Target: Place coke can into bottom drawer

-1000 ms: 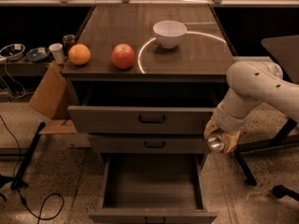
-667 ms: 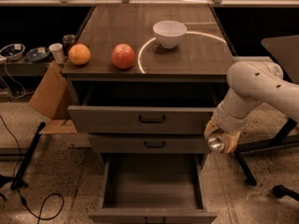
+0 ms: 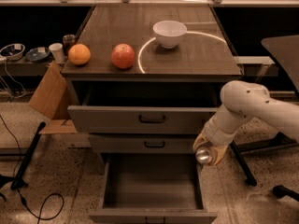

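The bottom drawer [image 3: 150,186] is pulled out, a deep grey box with nothing in it. My gripper [image 3: 207,152] hangs at the drawer's right rear corner, just above its right wall and in front of the middle drawer's right end. It is shut on the coke can [image 3: 203,155], of which only the round silver top shows between the pale fingers [image 3: 216,153]; the red body is hidden. The white arm [image 3: 247,108] comes in from the right.
The top drawer [image 3: 140,119] is partly open; the middle drawer [image 3: 140,143] is shut. On the cabinet top are an orange [image 3: 79,54], a red apple [image 3: 123,56] and a white bowl [image 3: 169,33]. A cardboard box [image 3: 46,92] and cables [image 3: 28,171] are on the left, a chair base [image 3: 261,148] on the right.
My gripper with the can has moved a little left and down, closer to the open bottom drawer. The drawers and the things on the cabinet top have not moved.
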`<move>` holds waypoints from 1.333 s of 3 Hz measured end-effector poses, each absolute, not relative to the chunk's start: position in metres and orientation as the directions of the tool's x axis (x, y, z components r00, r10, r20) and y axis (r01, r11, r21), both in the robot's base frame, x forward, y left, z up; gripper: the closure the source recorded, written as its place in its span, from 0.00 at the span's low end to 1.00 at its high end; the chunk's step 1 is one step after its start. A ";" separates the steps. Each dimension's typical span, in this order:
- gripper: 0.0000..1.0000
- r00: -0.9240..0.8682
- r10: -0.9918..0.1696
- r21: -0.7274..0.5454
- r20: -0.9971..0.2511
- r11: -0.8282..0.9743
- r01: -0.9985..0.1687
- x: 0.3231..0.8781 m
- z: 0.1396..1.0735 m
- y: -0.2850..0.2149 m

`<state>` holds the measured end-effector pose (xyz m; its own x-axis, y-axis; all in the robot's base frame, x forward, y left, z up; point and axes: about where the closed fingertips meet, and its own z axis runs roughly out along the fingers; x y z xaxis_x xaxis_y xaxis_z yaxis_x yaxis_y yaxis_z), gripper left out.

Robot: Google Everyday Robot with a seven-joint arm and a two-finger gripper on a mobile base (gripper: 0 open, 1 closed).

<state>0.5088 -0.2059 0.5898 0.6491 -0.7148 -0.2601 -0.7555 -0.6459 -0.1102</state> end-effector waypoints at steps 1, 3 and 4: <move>1.00 0.629 -0.681 -0.129 -0.375 -0.634 -0.763 0.510 0.538 -0.167; 1.00 0.505 -0.640 -0.109 -0.579 -0.553 -0.826 0.505 0.446 -0.114; 1.00 0.401 -0.658 -0.080 -0.638 -0.461 -0.884 0.493 0.424 -0.116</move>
<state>0.4925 -0.1161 0.4238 0.4009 -0.6576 -0.6378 -0.8838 -0.4610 -0.0802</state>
